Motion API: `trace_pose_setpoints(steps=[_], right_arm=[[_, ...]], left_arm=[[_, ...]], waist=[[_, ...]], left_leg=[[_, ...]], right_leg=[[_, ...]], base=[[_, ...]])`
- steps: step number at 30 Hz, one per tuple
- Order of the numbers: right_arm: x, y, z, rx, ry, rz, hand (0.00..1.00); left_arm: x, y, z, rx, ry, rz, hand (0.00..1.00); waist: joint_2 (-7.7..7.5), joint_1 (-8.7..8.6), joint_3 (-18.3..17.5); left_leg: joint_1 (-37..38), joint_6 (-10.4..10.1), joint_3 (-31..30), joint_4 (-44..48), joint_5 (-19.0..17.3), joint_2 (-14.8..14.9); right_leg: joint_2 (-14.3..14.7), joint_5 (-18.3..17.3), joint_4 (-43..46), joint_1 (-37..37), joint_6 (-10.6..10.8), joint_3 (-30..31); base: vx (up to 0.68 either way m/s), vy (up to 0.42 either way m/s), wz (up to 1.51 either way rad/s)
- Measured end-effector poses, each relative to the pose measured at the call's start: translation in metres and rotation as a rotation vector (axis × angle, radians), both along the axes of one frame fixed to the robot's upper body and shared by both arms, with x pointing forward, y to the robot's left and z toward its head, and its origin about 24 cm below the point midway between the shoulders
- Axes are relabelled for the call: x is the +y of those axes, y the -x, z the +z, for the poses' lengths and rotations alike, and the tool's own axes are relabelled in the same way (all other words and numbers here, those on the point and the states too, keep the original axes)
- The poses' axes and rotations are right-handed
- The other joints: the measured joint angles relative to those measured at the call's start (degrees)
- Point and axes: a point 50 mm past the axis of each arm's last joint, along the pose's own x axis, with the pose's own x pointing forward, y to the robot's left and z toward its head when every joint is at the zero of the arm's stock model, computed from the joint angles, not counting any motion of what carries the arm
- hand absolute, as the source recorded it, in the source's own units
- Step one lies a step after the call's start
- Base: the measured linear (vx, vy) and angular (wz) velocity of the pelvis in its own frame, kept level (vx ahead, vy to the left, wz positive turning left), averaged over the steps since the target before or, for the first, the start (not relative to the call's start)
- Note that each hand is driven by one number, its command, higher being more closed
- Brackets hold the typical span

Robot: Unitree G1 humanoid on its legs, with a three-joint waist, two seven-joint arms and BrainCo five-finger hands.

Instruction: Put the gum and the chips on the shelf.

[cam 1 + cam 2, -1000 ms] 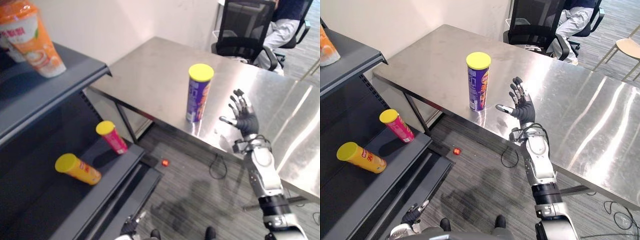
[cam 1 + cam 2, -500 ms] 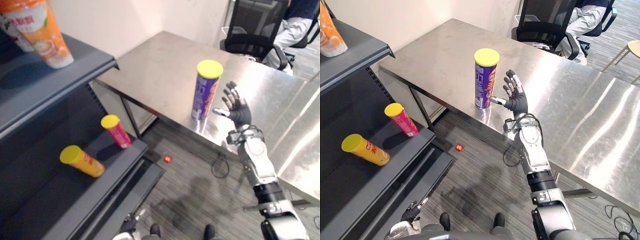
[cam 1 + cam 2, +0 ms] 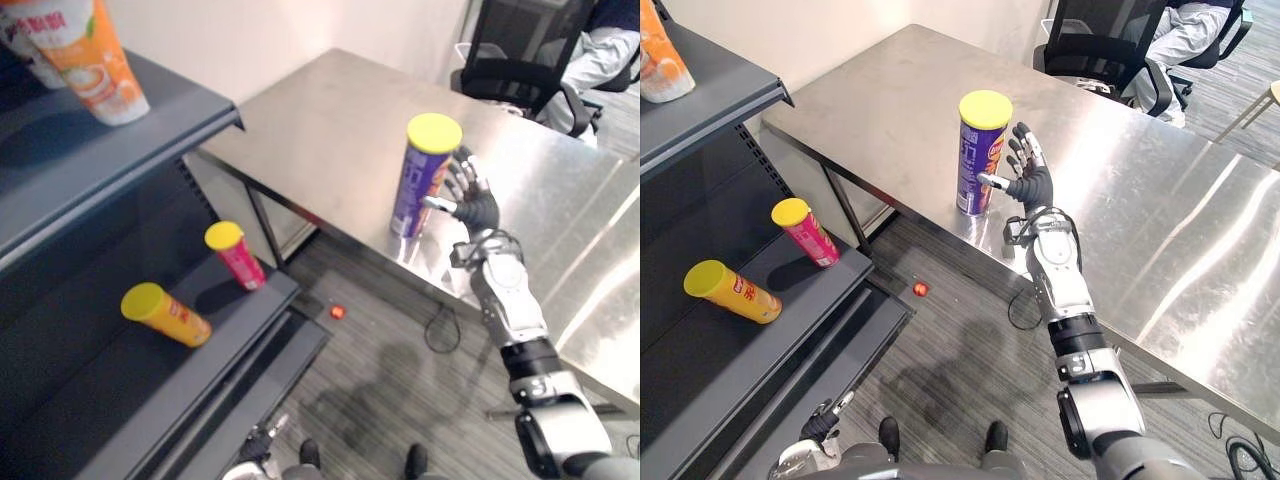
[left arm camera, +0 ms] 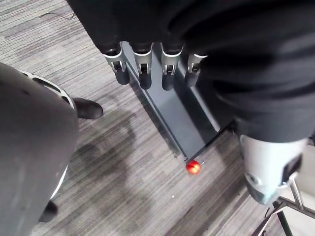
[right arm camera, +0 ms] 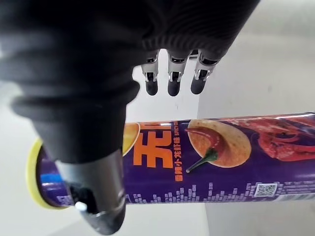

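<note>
Nearer than a second ago: right hand (image 3: 1030, 180), fingers straight and spread, now just beside the purple chips can (image 3: 980, 152), upright near the edge of the steel table (image 3: 890, 110). Hard to tell whether thumb and can touch. Left hand (image 4: 144, 69) low over grey carpet (image 4: 123, 162), fingers straight, holding nothing. On the dark shelf (image 3: 790, 330), pink canister (image 3: 807, 233) and orange canister (image 3: 732, 292). Small red object (image 3: 921, 289) on the floor. Behind the table, office chair (image 3: 1105, 50), seated person cut off.

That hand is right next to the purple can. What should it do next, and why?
Probably curl the right hand round the can: it stands upright on the table, and the open hand is close beside it, fingers straight, not yet gripping. The left hand hangs open, idle.
</note>
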Motion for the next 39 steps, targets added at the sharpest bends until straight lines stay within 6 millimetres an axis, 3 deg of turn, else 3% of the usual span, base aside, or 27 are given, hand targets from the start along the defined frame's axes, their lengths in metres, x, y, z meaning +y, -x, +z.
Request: trace_pose_setpoints(steps=[8, 9, 15, 28, 39], right_arm=[[0.005, -0.009, 0.017, -0.027, 0.004, 0.01, 0.0], [0.007, -0.011, 0.023, -0.035, 0.007, 0.016, 1.0], [0.016, -0.016, 0.057, -0.122, 0.01, 0.032, 1.0], [0.021, -0.016, 0.054, -0.111, 0.042, 0.042, 1.0], [0.014, -0.005, 0.035, -0.105, -0.009, 0.032, 1.0]], left_arm=[[0.001, -0.004, 0.002, -0.018, -0.004, 0.003, 0.0], [0.001, -0.004, 0.002, -0.018, -0.004, 0.003, 0.0], [0.001, -0.004, 0.002, -0.019, -0.004, 0.005, 0.0], [0.001, -0.004, 0.002, -0.021, 0.002, 0.012, 0.0], [0.002, -0.005, 0.003, -0.016, -0.004, -0.015, 0.0]], waist=[[-0.09, 0.18, 1.19], [-0.09, 0.18, 1.2], [-0.09, 0.21, 1.2], [-0.15, 0.45, 1.22], [-0.29, 0.37, 1.17]], left_leg=[[-0.57, 0.09, -0.86, -0.11, 0.16, -0.1], [-0.64, 0.1, -0.89, -0.08, 0.16, -0.12], [-1.12, 0.11, -2.42, 0.17, 0.17, -0.01], [-1.06, 0.22, -5.18, 0.24, 0.26, -0.44], [0.15, 0.18, -3.2, 0.01, 0.24, -0.32]], right_leg=[[-0.18, 0.0, -0.05, -0.03, 0.0, -0.82], [-0.21, 0.0, -0.11, -0.03, 0.0, -0.84], [-0.22, 0.01, -0.27, 0.67, 0.0, -2.33], [-0.55, 0.0, -0.4, 2.5, 0.0, -5.39], [-0.54, 0.0, -0.1, 2.31, 0.01, -3.64]], base=[[0.0, -0.02, 0.06], [0.01, -0.016, 0.04], [0.0, -0.022, 0.12], [0.0, -0.011, 0.12], [-0.02, -0.014, -0.09]])
